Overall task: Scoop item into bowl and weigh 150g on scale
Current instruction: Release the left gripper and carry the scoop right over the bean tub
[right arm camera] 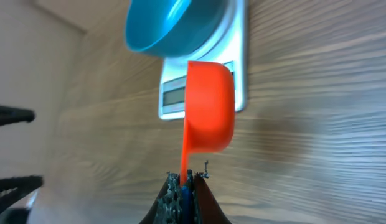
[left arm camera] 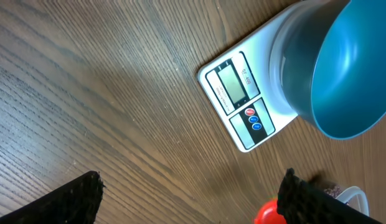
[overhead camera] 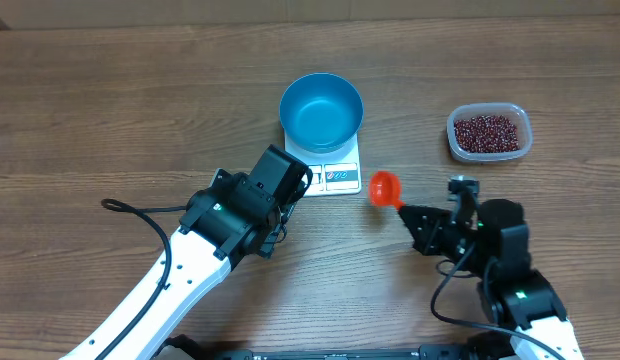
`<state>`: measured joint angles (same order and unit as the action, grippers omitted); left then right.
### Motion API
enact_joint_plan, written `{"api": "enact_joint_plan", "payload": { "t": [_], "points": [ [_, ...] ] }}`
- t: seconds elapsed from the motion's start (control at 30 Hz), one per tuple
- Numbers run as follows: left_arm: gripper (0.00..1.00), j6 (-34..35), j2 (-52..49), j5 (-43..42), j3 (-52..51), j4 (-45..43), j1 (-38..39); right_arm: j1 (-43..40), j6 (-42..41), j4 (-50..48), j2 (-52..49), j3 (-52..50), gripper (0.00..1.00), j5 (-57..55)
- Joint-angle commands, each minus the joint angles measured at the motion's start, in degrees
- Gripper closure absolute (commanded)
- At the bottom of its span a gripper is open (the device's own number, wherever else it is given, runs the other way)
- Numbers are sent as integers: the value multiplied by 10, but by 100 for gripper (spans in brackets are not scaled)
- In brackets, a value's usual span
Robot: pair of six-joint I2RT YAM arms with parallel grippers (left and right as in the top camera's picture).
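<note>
Recorded one bowl [overhead camera: 321, 110] standing on one scale [overhead camera: 335, 177], one tub [overhead camera: 490, 157] of beans [overhead camera: 487, 131] well right of it, one scoop [overhead camera: 385, 188] clamped in right gripper [right arm camera: 185, 180], left gripper [left arm camera: 190, 193] fingers [left arm camera: 81, 199] wide apart near scale.

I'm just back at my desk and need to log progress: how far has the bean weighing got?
Done: the blue bowl sits on the scale, empty. In hand: the right pincer is shut on the handle of the orange scoop, which looks empty; the left pincer is open, holding nothing. Left: the beans lie in the clear tub, so scooping and weighing have not begun.
</note>
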<state>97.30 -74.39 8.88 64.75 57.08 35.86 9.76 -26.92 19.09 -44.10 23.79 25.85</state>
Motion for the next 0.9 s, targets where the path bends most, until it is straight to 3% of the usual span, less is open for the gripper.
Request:
{"api": "enact_joint_plan", "payload": {
  "t": [0.0,0.27,0.47,0.87],
  "points": [
    [5,-9,-2,19,-3,1,-4,-36,53,24,14,45,96,-6],
    [1,-9,-2,21,-3,-1,-4,-73,110,140,8,153,96,-163],
    [0,-9,-2,21,-3,-4,-4,-73,109,162,-23,195,96,-233],
    [0,-9,-9,21,-3,-6,-3,-73,121,211,-195,350,96,-339]
  ]
}}
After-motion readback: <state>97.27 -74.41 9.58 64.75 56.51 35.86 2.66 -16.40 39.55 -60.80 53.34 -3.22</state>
